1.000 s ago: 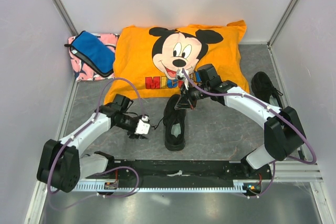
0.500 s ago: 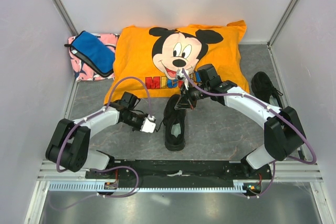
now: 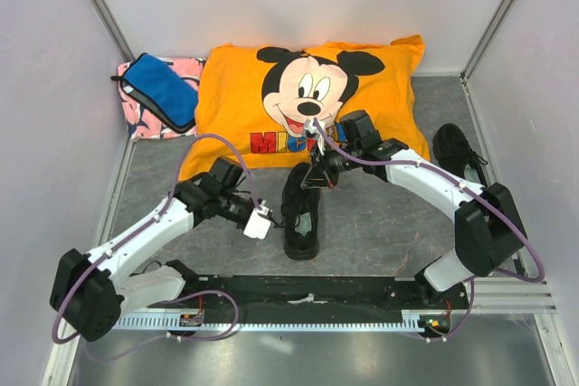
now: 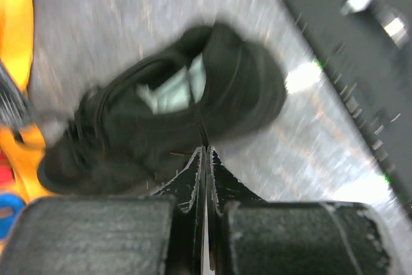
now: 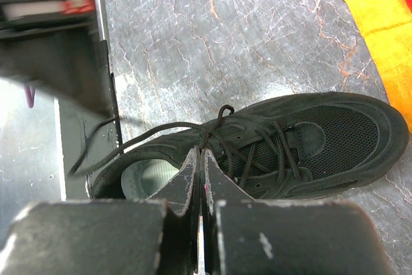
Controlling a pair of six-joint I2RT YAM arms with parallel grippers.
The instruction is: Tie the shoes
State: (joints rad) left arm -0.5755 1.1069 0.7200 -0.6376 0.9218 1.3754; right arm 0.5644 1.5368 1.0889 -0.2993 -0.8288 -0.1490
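Black shoe (image 3: 301, 214) just beside left gripper (image 3: 274, 221), right gripper (image 3: 315, 183); both closed.

The black low-top sneaker (image 5: 335, 133) has a matt woven mesh toe (its laces (image 5: 161, 134) look like thin cord). The grey veined surface (image 5: 212, 24) looks smooth, slightly glossy. The orange printed towel (image 3: 226, 97) is soft cloth.

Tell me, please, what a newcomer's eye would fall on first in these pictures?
The big orange Mickey Mouse towel fills the back of the table. In front of it lies one black shoe, flanked by the left gripper and right gripper, both shut; the second shoe sits at the table's far right edge.
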